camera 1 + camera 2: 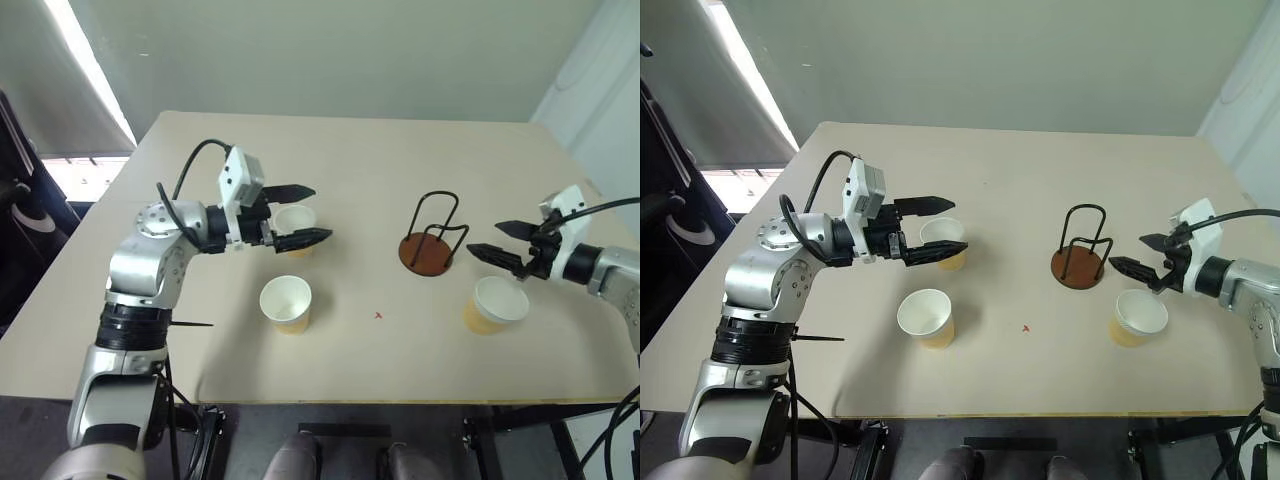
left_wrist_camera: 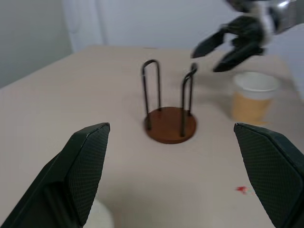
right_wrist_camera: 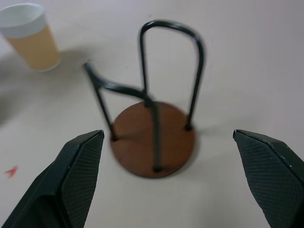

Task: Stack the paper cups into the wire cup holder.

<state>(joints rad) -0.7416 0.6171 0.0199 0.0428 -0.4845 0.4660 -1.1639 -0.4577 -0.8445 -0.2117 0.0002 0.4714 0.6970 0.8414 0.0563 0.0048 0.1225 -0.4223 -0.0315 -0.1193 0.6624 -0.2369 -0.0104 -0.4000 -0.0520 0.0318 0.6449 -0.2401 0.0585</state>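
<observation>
On the pale beige table (image 1: 380, 170) stood three small tapered paper cups, tan-yellow outside and white at the rim, all upright and well apart from one another. One cup (image 1: 295, 221) sat at the left, one (image 1: 286, 303) nearer the front edge, and one (image 1: 495, 304) at the right. Between the left pair and the right cup stood the wire cup holder (image 1: 431, 240), a round reddish-brown disc with thin black wire loops rising from it; it held no cup, so the stacking had not begun.

The left gripper (image 1: 298, 215) hung level, pointing right, its two black fingers spread wide above the far-left cup, holding nothing; whether a finger touched the cup wall I could not tell. The right gripper (image 1: 505, 242) hovered just beyond the right-hand cup, between it and the holder, its fingers likewise wide apart and empty.

The step in hand looked like taking hold of the wire holder with the right gripper. To do it well, I judged, the fingers should settle around a wire loop before closing, and close gently, since the light holder would tip easily. A cup should then be lifted straight up, carried above the wire loops and lowered squarely between them onto the disc, without knocking the light holder sideways. A small red mark (image 1: 378, 316) lay on the table near the front.
</observation>
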